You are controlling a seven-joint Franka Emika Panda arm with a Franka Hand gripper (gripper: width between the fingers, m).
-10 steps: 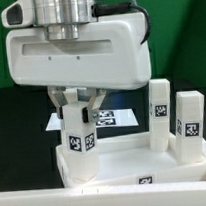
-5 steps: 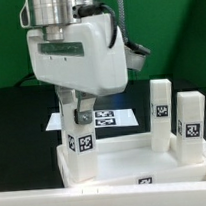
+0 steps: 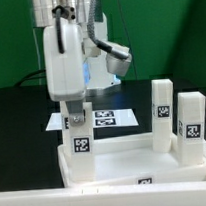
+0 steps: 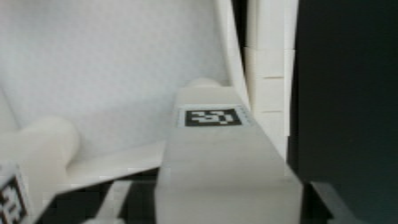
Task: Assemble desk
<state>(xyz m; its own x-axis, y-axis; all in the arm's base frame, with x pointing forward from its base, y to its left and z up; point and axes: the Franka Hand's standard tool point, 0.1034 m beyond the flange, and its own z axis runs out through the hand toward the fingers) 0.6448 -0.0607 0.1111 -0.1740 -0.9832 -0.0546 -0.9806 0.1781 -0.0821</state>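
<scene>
Claw: my gripper (image 3: 76,121) is clamped on the top of a leg (image 3: 79,148).
Leg: upright at the tabletop (image 3: 146,163) corner, exterior view's left.
Others: two legs (image 3: 161,114) upright, right.

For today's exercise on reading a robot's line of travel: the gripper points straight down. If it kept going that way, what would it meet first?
The gripper is closed on an upright white leg, so nothing lies between them. Pushed further down, that leg would press into the tabletop corner where it stands. How deep it already sits cannot be told.
</scene>
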